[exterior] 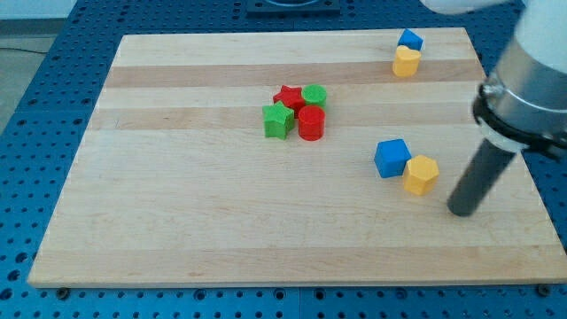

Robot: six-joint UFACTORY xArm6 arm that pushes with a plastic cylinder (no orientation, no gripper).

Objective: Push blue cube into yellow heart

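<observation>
my tip [462, 211], a bare rod with nothing to open or close, rests at the view's lower right, apart from a yellow block [421, 174] to its left. touching that block's far-left side sits the blue cube [392, 158]. farther off, a blue block [409, 39] sits just behind another yellow block [406, 62]; which one is the heart is unclear.

Arm entering from the view's right, dark rod tilted, my tip [461, 211] on the board
</observation>
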